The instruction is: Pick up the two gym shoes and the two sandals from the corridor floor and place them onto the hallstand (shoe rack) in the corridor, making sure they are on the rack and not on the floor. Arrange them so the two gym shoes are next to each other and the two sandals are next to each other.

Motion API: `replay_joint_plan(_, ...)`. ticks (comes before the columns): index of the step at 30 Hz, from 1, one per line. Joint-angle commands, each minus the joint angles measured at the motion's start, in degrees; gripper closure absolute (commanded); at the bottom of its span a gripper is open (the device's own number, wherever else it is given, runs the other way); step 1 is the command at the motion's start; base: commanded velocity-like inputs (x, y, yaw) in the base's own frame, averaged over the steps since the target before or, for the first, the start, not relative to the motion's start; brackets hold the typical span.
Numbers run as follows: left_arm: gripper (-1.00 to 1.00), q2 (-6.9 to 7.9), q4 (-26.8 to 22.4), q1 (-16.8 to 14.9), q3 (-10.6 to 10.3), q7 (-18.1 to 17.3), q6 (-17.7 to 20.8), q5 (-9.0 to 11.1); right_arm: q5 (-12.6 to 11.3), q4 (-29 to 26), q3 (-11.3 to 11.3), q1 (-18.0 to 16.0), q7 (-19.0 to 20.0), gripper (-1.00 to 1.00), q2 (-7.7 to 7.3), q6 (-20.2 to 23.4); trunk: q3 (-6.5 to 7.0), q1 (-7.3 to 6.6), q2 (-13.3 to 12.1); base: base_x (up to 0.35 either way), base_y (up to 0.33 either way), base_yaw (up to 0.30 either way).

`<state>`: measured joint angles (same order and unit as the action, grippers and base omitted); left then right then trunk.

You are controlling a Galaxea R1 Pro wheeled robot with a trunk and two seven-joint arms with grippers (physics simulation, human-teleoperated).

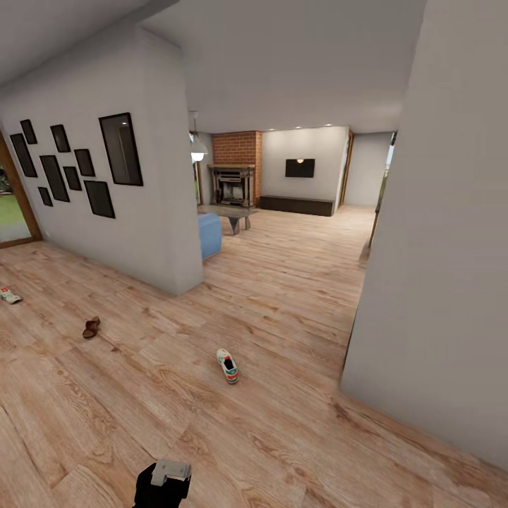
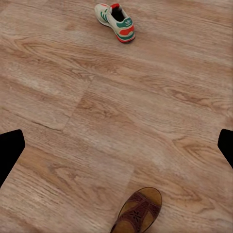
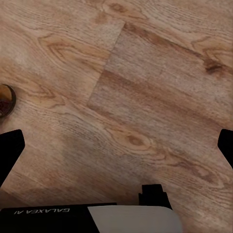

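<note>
Head view: gym shoe (image 1: 227, 366) and sandal (image 1: 91, 327) on corridor floor (image 1: 282, 423) | both grippers' fingers spread, empty

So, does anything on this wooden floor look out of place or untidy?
Yes, footwear lies scattered on the light brown wood-plank floor, well apart rather than in pairs: one white sneaker with green stripes mid-floor, a second white sneaker far off at the edge, and a brown leather sandal alone between them.
</note>
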<state>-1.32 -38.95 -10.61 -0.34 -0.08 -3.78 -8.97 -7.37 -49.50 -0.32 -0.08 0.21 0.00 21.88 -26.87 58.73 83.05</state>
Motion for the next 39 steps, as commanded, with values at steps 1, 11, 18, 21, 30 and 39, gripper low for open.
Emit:
replay_joint_plan(1,-1.0,-0.01,0.0,0.0,0.1,0.0,-0.2,-0.6,-0.5,-0.1,0.0,0.0,0.0,-1.0,0.0,0.3,-0.06,0.0,0.0,0.0,0.0,0.0)
replay_joint_plan(11,-1.0,0.11,-0.1,-1.1,0.2,0.0,0.4,-0.6,-0.5,-0.3,0.0,0.0,0.0,-1.0,-0.06,0.3,-0.06,0.0,0.0,0.0,0.0,0.0)
replay_joint_plan(18,-1.0,0.29,0.2,-8.3,0.2,-0.3,8.4,-0.5,-0.5,-4.2,-0.1,-0.3,-0.1,-1.0,0.01,2.3,-0.06,0.0,0.0,0.0,0.0,0.0)
replay_joint_plan(21,-1.0,0.39,0.4,-10.2,0.2,-0.6,11.2,-0.4,-0.5,-6.1,-0.1,-0.7,-0.1,-1.0,0.05,6.3,-0.06,0.0,0.0,0.0,0.0,0.0)
replay_joint_plan(30,-1.0,1.82,1.5,-12.0,0.1,-0.9,12.8,-0.4,-0.5,-12.3,0.0,-5.2,0.0,-1.0,0.0,18.3,-0.06,0.0,0.0,0.0,0.0,0.0)
replay_joint_plan(39,-1.0,2.01,8.0,-12.2,0.1,-0.9,9.0,-0.6,-0.5,-13.9,0.1,-5.6,0.2,-1.0,-0.01,19.6,-0.06,0.0,0.0,0.0,0.0,0.0)
